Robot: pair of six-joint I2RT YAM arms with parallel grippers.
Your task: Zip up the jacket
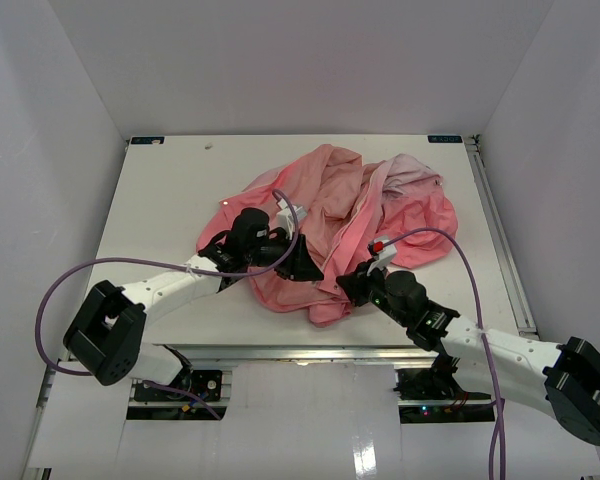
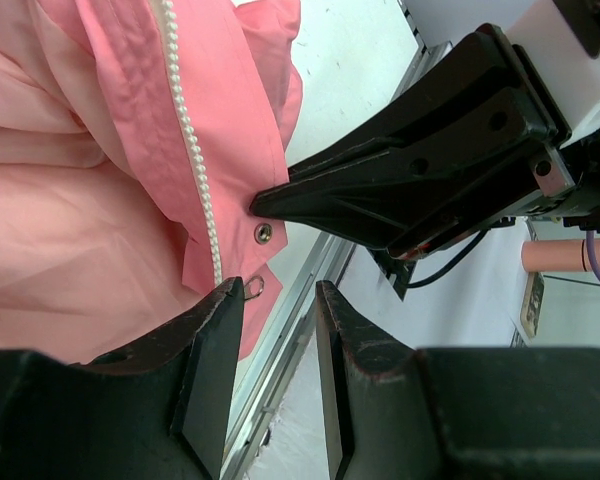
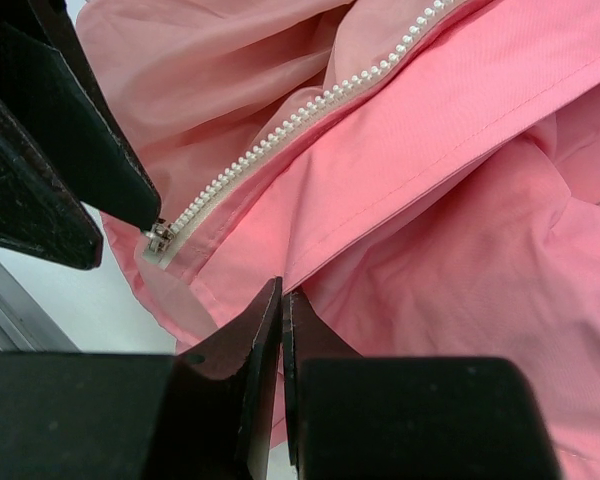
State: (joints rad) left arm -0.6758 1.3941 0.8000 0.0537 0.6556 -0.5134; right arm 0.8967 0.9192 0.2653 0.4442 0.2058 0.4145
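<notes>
The jacket (image 1: 340, 215), of thin, creased salmon fabric, is heaped on the middle of the white table (image 1: 160, 200). A fold of its hem is pinched between the closed right gripper (image 3: 282, 295), below a row of pale beaded zipper teeth (image 3: 310, 110). The left gripper (image 2: 280, 290) is held part-open and empty at the zipper's lower end, near a round metal stud (image 2: 264, 233).

a flat white surface (image 1: 160, 200) is boxed in by plain white walls behind its far edge (image 1: 300, 60), left edge (image 1: 40, 150) and right edge (image 1: 565, 150). a metal rail (image 1: 500, 230) runs along the right edge. small teal marks (image 1: 145, 141) sit at the far corners. the light is soft and even.
</notes>
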